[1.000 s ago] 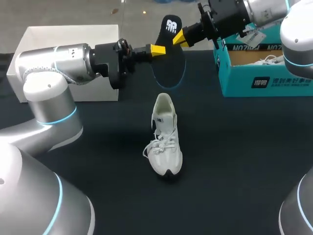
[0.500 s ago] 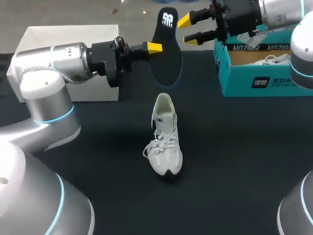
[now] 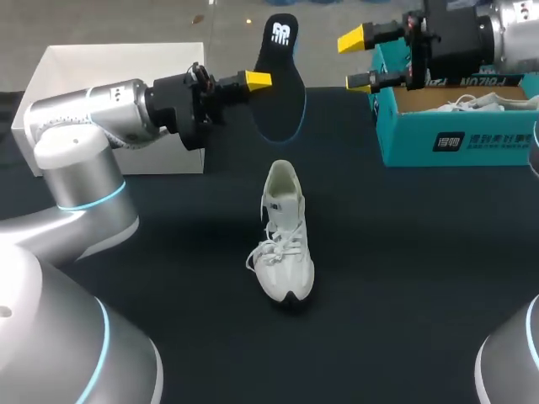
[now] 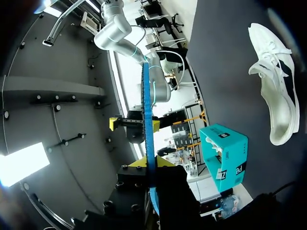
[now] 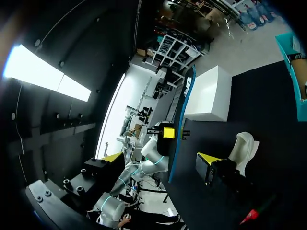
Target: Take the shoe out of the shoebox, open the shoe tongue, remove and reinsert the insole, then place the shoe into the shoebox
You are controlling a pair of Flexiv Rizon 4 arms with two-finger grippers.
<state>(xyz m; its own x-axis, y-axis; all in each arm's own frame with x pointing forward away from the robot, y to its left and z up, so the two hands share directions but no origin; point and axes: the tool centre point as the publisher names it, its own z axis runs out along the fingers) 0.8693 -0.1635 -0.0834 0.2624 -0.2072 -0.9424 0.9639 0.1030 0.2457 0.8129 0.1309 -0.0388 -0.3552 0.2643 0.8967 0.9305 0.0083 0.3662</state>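
Our left hand (image 3: 258, 81) pinches the thin, flat insole (image 3: 283, 50), black with a blue edge and a white logo at one end, above the counter's (image 3: 404, 278) far edge. Our right hand (image 3: 357, 61) is spread wide. The white laced shoe (image 3: 286, 240) lies mid-counter. The teal cardboard shoebox (image 3: 488, 139), with printed labels, sits at the far right corner.

Even overhead light fills the head view; the white shoe (image 3: 285, 244) casts a faint, soft shadow on the dark table (image 3: 404, 278).
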